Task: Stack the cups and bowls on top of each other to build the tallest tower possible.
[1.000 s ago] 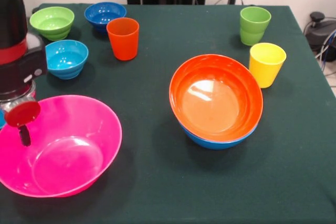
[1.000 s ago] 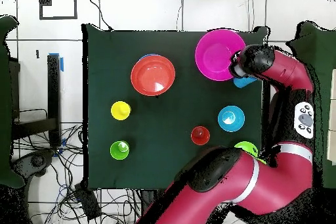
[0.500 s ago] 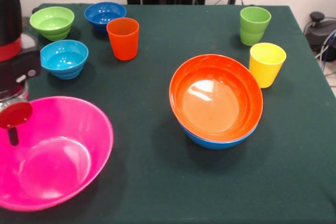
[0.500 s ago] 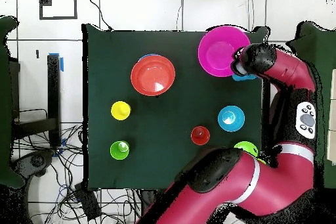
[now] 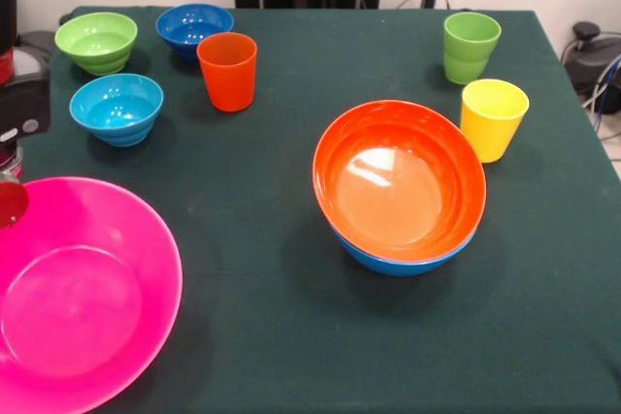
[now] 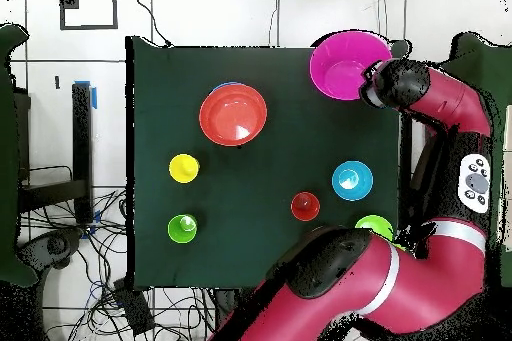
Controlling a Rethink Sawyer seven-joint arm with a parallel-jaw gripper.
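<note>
Fingers are closed; gripper (image 5: pixel 10 203) is seen at pink bowl's (image 5: pixel 68 307) rim by the table corner. Orange bowl (image 5: pixel 400 186), nested in blue, lies well apart across the table.

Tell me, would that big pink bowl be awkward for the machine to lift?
Probably a little. The pink bowl looks like thin glossy plastic, so likely light but slippery. It is wide and shallow, so held by one rim it may tilt. In the overhead view it overhangs the table edge, but the gripper holds it by the rim.
</note>
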